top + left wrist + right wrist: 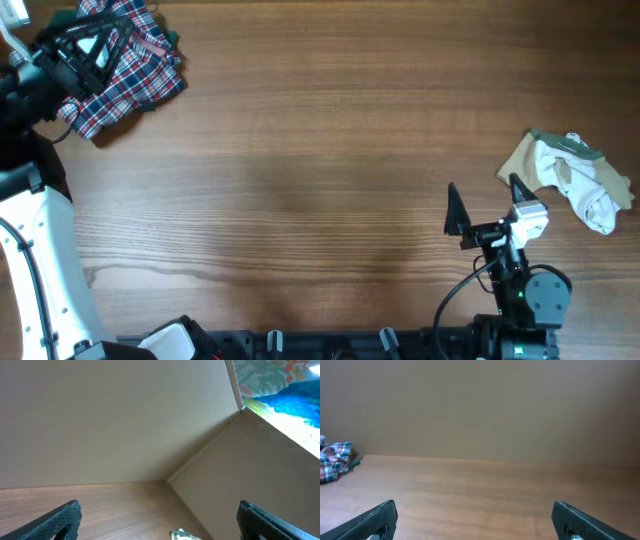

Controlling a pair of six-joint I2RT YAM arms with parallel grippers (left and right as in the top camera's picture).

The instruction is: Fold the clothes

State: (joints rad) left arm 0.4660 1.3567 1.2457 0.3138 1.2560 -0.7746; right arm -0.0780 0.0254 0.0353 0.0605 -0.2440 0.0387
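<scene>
A red-white-blue plaid garment (130, 62) lies crumpled at the table's far left corner; it also shows in the right wrist view (334, 460). My left gripper (88, 48) hovers at its left part, open and empty, as the left wrist view (157, 520) shows. A beige garment (525, 160) with a white one (590, 190) on it lies at the right edge; a bit of it shows in the left wrist view (184, 535). My right gripper (487, 200) is open and empty just left of that pile; its spread fingers also show in its own wrist view (475, 517). No pale blue-white striped cloth is in view.
The brown wooden table (320, 150) spans the view. Beige walls (100, 420) stand behind it. The arm bases sit along the near edge (520, 300).
</scene>
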